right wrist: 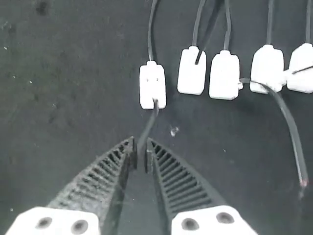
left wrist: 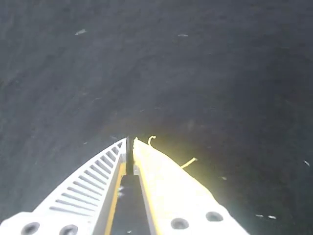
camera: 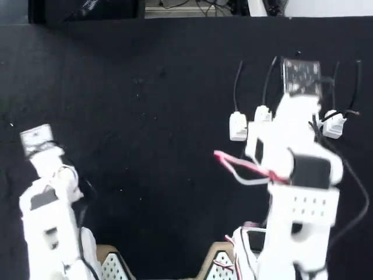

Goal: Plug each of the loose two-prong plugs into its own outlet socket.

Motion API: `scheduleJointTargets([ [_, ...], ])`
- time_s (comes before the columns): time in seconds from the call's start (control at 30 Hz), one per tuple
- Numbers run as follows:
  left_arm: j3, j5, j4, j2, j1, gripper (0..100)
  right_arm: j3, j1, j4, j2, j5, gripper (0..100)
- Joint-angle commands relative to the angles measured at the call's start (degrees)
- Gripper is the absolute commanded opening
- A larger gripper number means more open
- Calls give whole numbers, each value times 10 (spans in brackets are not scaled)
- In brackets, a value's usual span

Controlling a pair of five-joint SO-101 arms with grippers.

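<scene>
A row of white outlet sockets point(right wrist: 224, 76) lies on the black table point(right wrist: 58, 73), each with a black cable running away from it. The end socket point(right wrist: 152, 85) sits slightly out of line. A thin black plug lead point(right wrist: 149, 122) comes out of its near face and passes between the fingers of my right gripper point(right wrist: 141, 144), which is shut on it just short of the socket. In the high view the right arm point(camera: 297, 157) covers part of the socket row point(camera: 238, 125). My left gripper point(left wrist: 129, 142) is shut on nothing, over bare table at the left.
A second loose black lead point(right wrist: 288, 127) with a reddish tip curves away from the middle sockets toward the right arm's side. A red and white wire loop point(camera: 242, 169) hangs off the right arm. The left arm point(camera: 49, 198) stands near the front left edge.
</scene>
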Motion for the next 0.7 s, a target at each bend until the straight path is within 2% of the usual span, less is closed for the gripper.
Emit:
scheduleJointTargets([
  [0.0, 59, -30, 4, -169, 41, 30, 76, 47, -21, -123, 5, 11],
  [0.2, 87, -28, 122, -348, 51, 33, 216, 84, -23, -254, 6, 11],
  [0.33, 139, -31, 155, -453, 106, 33, 310, 86, -24, -335, 4, 11],
  [0.5, 154, -32, 157, -440, 155, 33, 414, 86, -24, -456, 6, 11],
  [0.67, 154, -32, 163, -440, 126, 33, 513, 87, -20, -578, 6, 11],
])
